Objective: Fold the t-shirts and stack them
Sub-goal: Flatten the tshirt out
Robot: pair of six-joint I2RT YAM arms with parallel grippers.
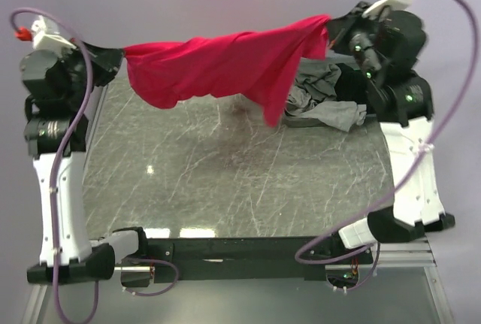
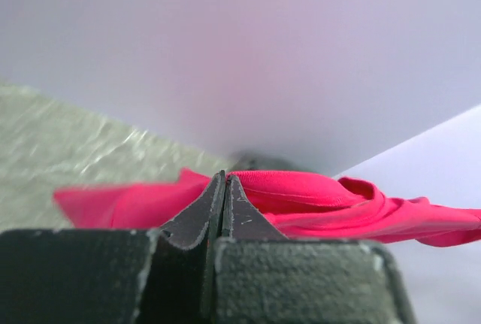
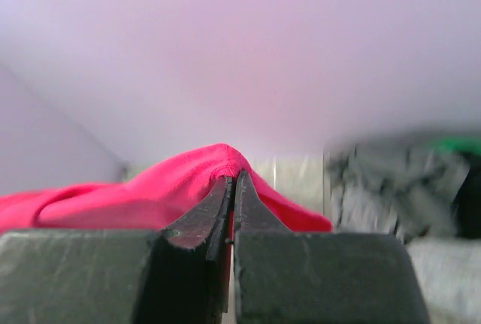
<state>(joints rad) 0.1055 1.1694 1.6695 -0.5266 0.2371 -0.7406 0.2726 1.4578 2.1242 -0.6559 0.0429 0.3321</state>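
Observation:
The pinkish-red t-shirt point(image 1: 225, 65) hangs stretched in the air between my two grippers, above the far part of the table, sagging in the middle. My left gripper point(image 1: 120, 55) is shut on its left end; in the left wrist view the jaws are pressed together at the gripper point(image 2: 224, 177) with the red shirt point(image 2: 316, 200) beyond them. My right gripper point(image 1: 331, 29) is shut on its right end; in the right wrist view the gripper point(image 3: 234, 181) pinches a fold of the red shirt point(image 3: 150, 192). Grey and black t-shirts point(image 1: 327, 95) lie crumpled at the far right.
The marbled grey table top point(image 1: 225, 181) lies below the hanging shirt. Pale walls stand close behind and on both sides. The crumpled grey cloth also shows in the right wrist view point(image 3: 391, 181), with something green point(image 3: 458, 145) behind it.

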